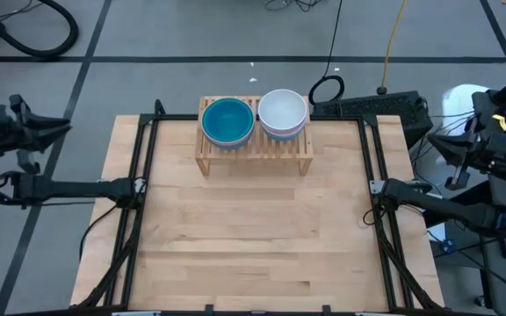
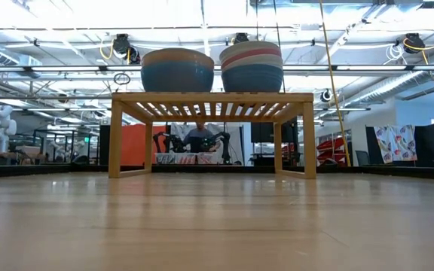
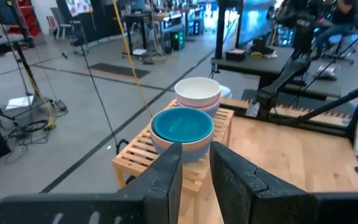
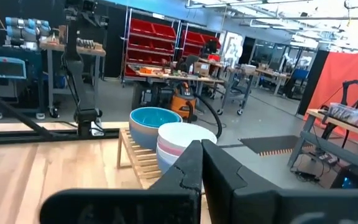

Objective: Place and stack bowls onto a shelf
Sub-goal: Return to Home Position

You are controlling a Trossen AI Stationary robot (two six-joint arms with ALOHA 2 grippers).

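The light-wood slatted shelf [image 1: 255, 151] [image 2: 212, 98] stands on its short legs at the far middle of the table. Two stacks of bowls rest on its top. The left stack [image 1: 227, 120] [image 2: 177, 70] has a teal-blue bowl on top, the right stack [image 1: 283, 113] [image 2: 252, 66] a white one over pink and blue. My left gripper [image 3: 196, 154] is open, held off the table's left edge and pointing at the shelf. My right gripper [image 4: 202, 150] is shut, off the table's right edge, and also faces the shelf.
Black frame rails [image 1: 144, 167] [image 1: 378, 167] run along both sides of the wooden tabletop [image 1: 253, 246]. A bulky black object and a cable loop [image 1: 327, 89] lie just beyond the far edge. A person [image 2: 200, 135] sits in the room behind.
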